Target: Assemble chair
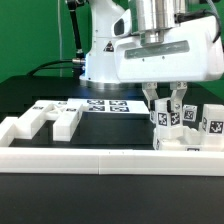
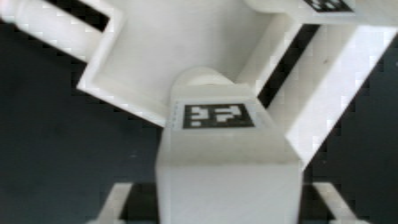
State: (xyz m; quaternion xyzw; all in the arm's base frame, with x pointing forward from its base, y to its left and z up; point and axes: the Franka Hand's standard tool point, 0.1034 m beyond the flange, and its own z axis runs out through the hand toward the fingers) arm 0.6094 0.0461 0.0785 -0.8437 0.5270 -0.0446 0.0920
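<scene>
My gripper (image 1: pixel 167 122) hangs low over the exterior view's right part of the black table (image 1: pixel 20 95), jaws pressed in on a chunky white leg (image 2: pixel 222 165) of the chair, pinching it upright between them. Below the leg lies a wide white piece (image 2: pixel 151 55) with dark slots. Whether the leg touches it, I cannot tell.

More tagged pieces (image 1: pixel 205 122) stand upright just beside my fingers, towards the exterior view's right, crowding that side of my grip. Well apart, on the exterior view's left, two blocky pieces (image 1: pixel 45 120) lie flat close to each other. The marker board (image 1: pixel 105 105) lies behind them, between those pieces and my arm's base. A low white border wall (image 1: pixel 110 160) runs across the table, in front of everything.

The leg carries a black-and-white square tag (image 2: pixel 219 113) on its face. Its pattern is blurred, and I read no letters in it. The neighbouring pieces and the marker board carry the same kind of squares, too small to read.
</scene>
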